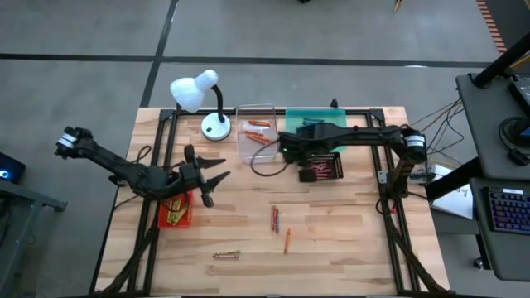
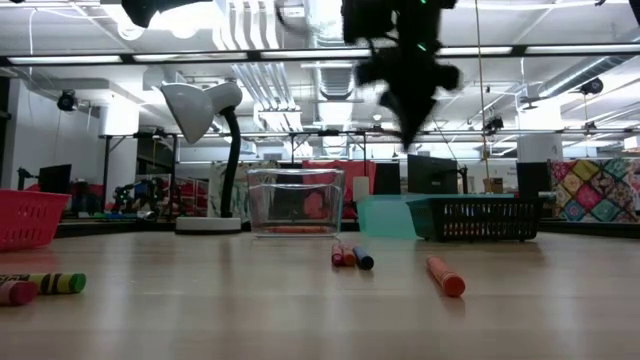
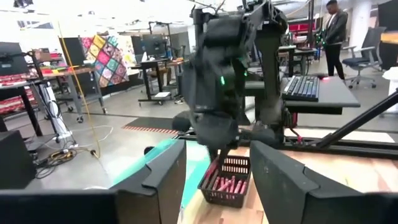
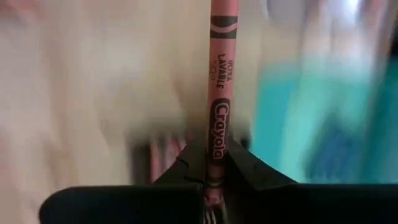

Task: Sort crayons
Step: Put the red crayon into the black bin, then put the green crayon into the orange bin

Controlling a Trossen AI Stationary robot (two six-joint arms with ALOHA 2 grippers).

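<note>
Crayons lie scattered over the wooden counter point(image 1: 348, 240): a red, an orange-red and a blue one side by side near the middle point(image 1: 275, 218), an orange one point(image 1: 287, 240) just toward five o'clock of them, and a yellow-green and a red one point(image 1: 226, 255) side by side near the front edge at about seven o'clock. More sit sorted in trays at the back: orange ones in the clear tray point(image 1: 256, 131), red ones in the black tray point(image 1: 321, 169), blue ones in the teal tray point(image 1: 315, 122), yellow ones in the red tray point(image 1: 175, 211) at nine o'clock.

Up at twelve o'clock the right gripper point(image 1: 291, 147) hangs above the black tray, between the clear and teal ones. Its jaws are pinched tight on one red crayon point(image 4: 217, 106), which stands straight out past the fingertips point(image 4: 186, 163) with its label plain to read.

Over at nine o'clock the left gripper point(image 1: 205, 178) hovers beside the red tray, its jaws spread wide with nothing between them.

A white desk lamp point(image 1: 203, 99) stands at eleven o'clock, just beside the clear tray. A person point(image 3: 333, 34) stands off in the room beyond the counter.
</note>
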